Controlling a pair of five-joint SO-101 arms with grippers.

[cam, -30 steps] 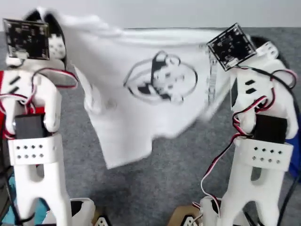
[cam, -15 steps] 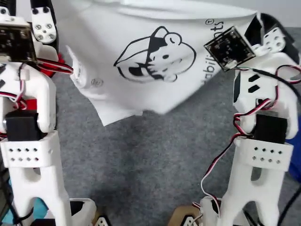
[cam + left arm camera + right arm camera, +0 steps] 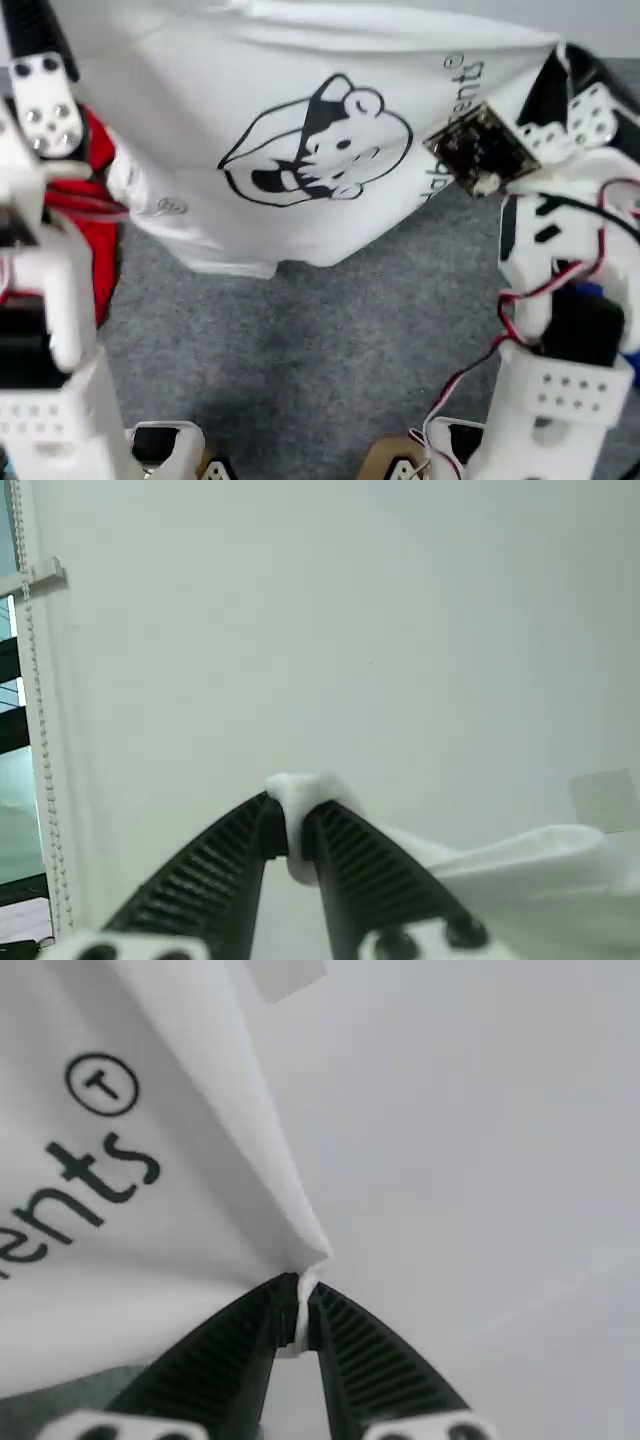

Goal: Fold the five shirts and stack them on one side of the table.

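Both top corners of the white shirt [image 3: 300, 90] are pinched: the left gripper [image 3: 291, 830] is clamped tight on a bunched fold, and the right gripper [image 3: 298, 1312] is closed on a corner edge. The shirt hangs spread between the arms above the grey table [image 3: 330, 340], print facing the high camera.

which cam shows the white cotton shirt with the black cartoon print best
The high view: the white shirt hangs spread out, its whole cartoon print facing the camera. The left wrist view shows a bunched fold pinched in the left gripper; the right wrist view shows a lettered corner pinched in the right gripper.
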